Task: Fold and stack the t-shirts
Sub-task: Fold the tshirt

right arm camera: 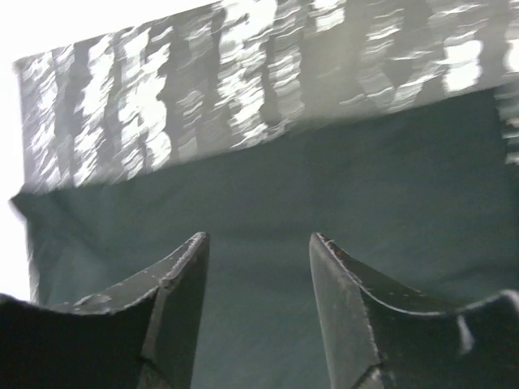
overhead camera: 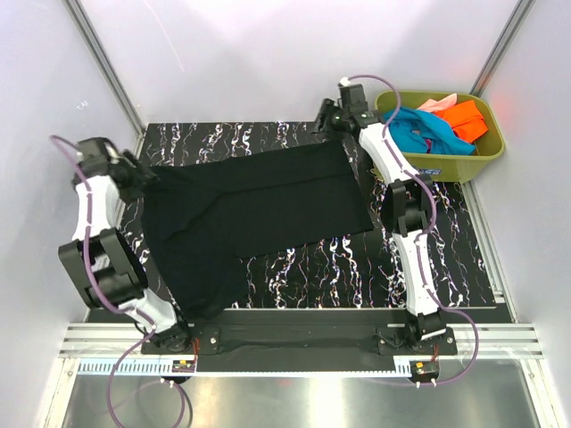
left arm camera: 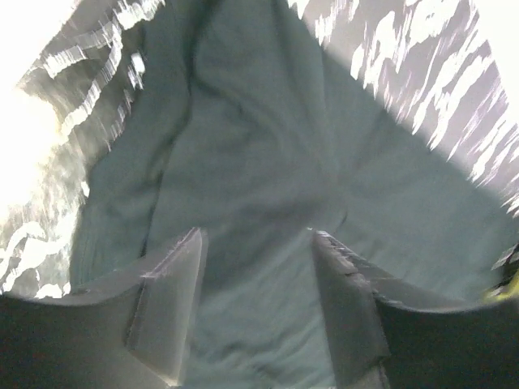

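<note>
The black t-shirt (overhead camera: 259,209) lies spread across the marbled mat, its lower left part bunched toward the near edge. My left gripper (overhead camera: 147,183) hovers over the shirt's left edge. In the left wrist view the left gripper (left arm camera: 255,233) stands open above wrinkled black cloth (left arm camera: 259,146), with nothing between the fingers. My right gripper (overhead camera: 328,120) is at the shirt's far right corner. In the right wrist view the right gripper (right arm camera: 258,237) is open over flat black cloth (right arm camera: 324,186). Teal (overhead camera: 419,132), orange (overhead camera: 464,120) and pink (overhead camera: 437,102) t-shirts lie in the tub.
The olive-green tub (overhead camera: 486,152) stands on the mat's far right corner, just behind the right arm. The black marbled mat (overhead camera: 357,267) covers the table. White walls close in on the left, back and right. A metal rail runs along the near edge.
</note>
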Controlling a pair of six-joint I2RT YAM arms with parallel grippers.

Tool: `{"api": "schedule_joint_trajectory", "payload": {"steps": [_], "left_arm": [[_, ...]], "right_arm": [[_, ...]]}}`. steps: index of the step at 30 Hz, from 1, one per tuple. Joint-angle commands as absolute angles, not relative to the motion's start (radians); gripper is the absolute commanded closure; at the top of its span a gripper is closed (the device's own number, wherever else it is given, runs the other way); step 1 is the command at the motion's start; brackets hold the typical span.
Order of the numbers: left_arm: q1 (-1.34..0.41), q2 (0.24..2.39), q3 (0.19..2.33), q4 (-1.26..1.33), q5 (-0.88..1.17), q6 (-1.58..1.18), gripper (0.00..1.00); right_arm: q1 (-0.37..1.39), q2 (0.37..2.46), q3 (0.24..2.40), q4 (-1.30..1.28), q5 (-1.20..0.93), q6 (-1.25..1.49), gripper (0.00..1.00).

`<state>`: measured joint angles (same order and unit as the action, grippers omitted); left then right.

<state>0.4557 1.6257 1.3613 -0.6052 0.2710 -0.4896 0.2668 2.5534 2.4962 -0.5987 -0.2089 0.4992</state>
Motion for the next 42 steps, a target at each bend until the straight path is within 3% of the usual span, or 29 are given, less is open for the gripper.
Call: {"api": "schedule_joint_trajectory", "payload": {"steps": [1, 8, 18, 21, 26, 32, 42], "left_arm": [[0.336, 1.565, 1.283, -0.689, 0.151, -0.356, 0.31], [0.068, 1.623, 1.267, -0.768, -0.131, -0.238, 0.35], [0.034, 1.830, 1.377, -0.773, -0.204, -0.153, 0.40], [0.034, 1.874, 1.416, -0.793, -0.177, -0.146, 0.46], [0.037, 1.914, 1.477, -0.836, -0.132, -0.150, 0.78], [0.041, 1.917, 1.506, -0.857, -0.172, -0.175, 1.00], [0.126, 2.081, 1.693, -0.868, -0.213, -0.169, 1.00]], "right_arm": [[0.345, 2.387, 2.394, -0.624, -0.307, 0.442, 0.39], [0.440, 2.195, 2.099, -0.543, -0.413, 0.480, 0.37], [0.549, 2.112, 1.868, -0.440, -0.489, 0.520, 0.37], [0.564, 2.151, 1.853, -0.344, -0.569, 0.598, 0.44], [0.601, 2.261, 1.867, -0.123, -0.675, 0.796, 0.58], [0.660, 2.411, 1.954, 0.084, -0.727, 0.965, 0.67], [0.680, 2.556, 2.091, 0.161, -0.739, 1.103, 0.69]]}}
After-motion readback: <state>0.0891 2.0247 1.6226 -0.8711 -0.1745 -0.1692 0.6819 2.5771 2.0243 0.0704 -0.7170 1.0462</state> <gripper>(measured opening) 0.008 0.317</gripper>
